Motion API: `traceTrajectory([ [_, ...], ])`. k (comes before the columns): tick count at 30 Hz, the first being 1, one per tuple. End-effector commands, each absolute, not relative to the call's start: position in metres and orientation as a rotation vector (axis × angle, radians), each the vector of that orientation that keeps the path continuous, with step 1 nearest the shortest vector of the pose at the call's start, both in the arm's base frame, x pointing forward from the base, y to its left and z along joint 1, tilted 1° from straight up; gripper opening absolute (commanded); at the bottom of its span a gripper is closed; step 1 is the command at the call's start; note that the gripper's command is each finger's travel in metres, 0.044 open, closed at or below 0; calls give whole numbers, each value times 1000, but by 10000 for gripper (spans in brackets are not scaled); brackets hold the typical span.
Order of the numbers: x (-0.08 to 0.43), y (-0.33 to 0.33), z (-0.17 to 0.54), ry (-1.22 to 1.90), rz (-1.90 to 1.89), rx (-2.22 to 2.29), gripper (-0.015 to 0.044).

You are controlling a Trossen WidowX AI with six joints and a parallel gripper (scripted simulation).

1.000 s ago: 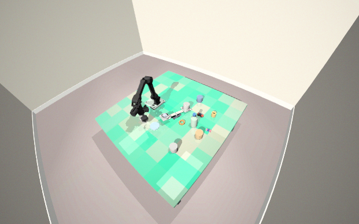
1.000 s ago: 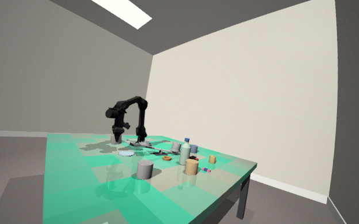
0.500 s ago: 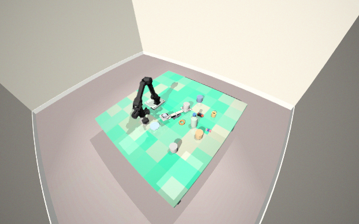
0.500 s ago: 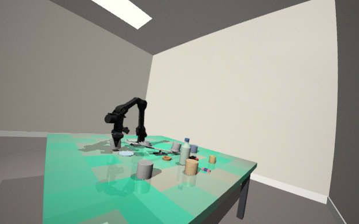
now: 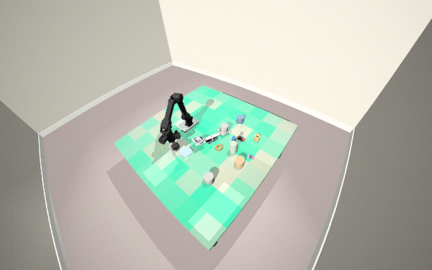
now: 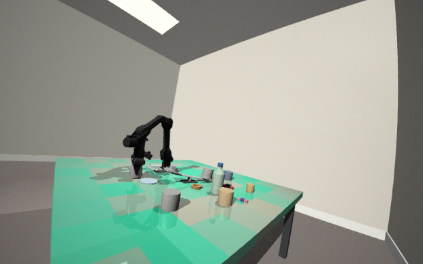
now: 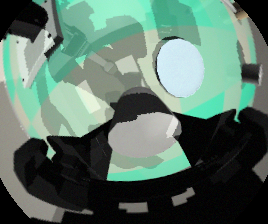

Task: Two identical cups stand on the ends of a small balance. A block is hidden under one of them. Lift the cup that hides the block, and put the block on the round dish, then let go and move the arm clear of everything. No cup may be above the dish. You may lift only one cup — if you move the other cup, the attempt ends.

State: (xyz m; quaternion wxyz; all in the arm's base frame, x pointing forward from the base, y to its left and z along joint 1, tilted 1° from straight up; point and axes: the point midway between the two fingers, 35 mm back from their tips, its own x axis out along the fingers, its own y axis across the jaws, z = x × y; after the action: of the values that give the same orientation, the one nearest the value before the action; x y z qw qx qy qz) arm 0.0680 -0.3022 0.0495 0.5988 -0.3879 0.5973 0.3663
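low balance [image 5: 207, 138] [image 6: 189, 175] beyond the dish [image 5: 186, 152] [image 6: 148, 181] [image 7: 180, 67], tall bottle [image 5: 233, 147] [image 6: 218, 180] farther out, open gap between dish and balance
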Motion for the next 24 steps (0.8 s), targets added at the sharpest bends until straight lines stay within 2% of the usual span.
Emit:
traceTrajectory([
  [1, 68, -302, 50, 1386, 849, -900, 236],
  [9, 68, -303, 57, 1386, 850, -901, 440],
  [13, 67, -301, 96, 1386, 854, -902, 440],
  [18, 67, -300, 103, 1385, 855, -903, 440],
  [24, 107, -290, 115, 1374, 868, -980, 282],
])
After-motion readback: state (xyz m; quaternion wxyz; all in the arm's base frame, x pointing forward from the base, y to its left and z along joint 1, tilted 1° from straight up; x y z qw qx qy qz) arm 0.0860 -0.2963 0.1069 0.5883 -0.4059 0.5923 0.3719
